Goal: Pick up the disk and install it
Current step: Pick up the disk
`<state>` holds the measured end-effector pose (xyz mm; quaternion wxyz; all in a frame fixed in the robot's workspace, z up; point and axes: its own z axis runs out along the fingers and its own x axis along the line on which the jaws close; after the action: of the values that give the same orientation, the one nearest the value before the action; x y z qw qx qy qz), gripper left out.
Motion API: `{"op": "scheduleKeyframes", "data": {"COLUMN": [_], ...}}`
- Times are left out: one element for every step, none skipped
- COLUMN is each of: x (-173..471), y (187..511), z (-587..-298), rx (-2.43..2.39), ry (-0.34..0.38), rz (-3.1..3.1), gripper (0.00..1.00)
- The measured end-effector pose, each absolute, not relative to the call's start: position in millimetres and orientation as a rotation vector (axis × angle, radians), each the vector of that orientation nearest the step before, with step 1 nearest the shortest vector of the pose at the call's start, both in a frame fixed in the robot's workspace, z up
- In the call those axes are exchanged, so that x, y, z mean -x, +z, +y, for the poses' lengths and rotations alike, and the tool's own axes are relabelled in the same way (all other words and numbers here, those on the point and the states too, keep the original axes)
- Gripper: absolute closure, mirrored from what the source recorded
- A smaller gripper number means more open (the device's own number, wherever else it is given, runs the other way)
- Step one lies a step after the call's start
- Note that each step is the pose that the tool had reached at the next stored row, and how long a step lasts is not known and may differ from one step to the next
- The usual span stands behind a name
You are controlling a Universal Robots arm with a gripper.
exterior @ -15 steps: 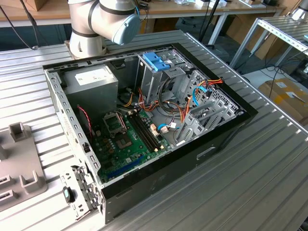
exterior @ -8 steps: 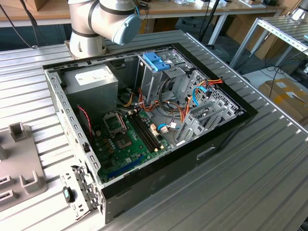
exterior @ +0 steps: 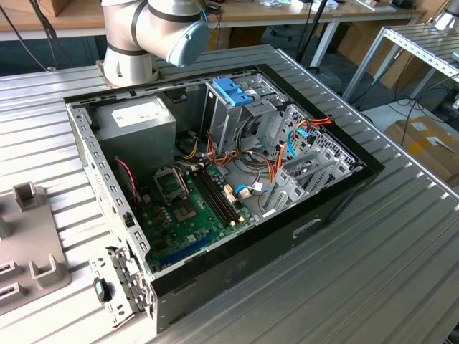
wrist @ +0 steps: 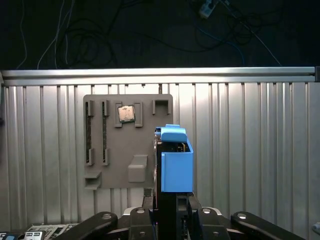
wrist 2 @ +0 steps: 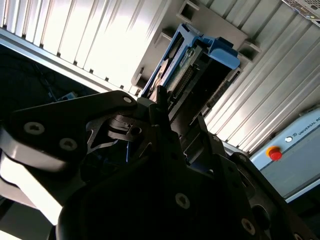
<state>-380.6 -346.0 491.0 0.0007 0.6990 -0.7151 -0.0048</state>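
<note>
Pick done, install pending: gripper (wrist: 167,204) clenched on the disk (wrist: 176,162), held upright.
Disk hangs over ribbed table (wrist: 250,150), at the edge of grey fixture plate (wrist: 125,160). PC case (exterior: 237,266) sits mid-table; entering its drive cage (exterior: 247,118) needs square alignment, I judge. PSU sticker (exterior: 140,111) print too small to read.

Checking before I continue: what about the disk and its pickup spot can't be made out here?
1. Label face of the disk: turned edge-on in the first wrist view.
2. How far the grey fixture plate extends: cut off by the exterior view's left edge.
</note>
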Motion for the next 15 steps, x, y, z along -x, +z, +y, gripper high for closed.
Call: {"op": "scheduleKeyframes", "data": {"x": [381, 381, 380, 379, 378, 374, 372, 370, 368, 365, 363, 359, 357, 354, 352], "y": [491, 491, 491, 491, 491, 491, 491, 491, 491, 491, 491, 491, 491, 491, 491], "z": [-346, -346, -346, -346, -346, -346, -346, -346, -346, -346, -346, -346, -346, -346, -346], "rx": [-2.195, -2.195, -2.195, -2.195, -2.195, -2.195, -2.195, -2.195, -2.195, -2.195, -2.195, -2.195, -2.195, -2.195, -2.195], "ry": [-0.015, -0.015, -0.015, -0.015, -0.015, -0.015, -0.015, -0.015, -0.015, -0.015, -0.015, -0.015, -0.015, -0.015, -0.015], "rz": [-2.246, -2.246, -2.246, -2.245, -2.245, -2.246, -2.245, -2.246, -2.246, -2.245, -2.246, -2.245, -2.246, -2.246, -2.246], "gripper": [0.65, 0.65, 0.65, 0.65, 0.65, 0.65, 0.65, 0.65, 0.65, 0.65, 0.65, 0.65, 0.65, 0.65, 0.65]}}
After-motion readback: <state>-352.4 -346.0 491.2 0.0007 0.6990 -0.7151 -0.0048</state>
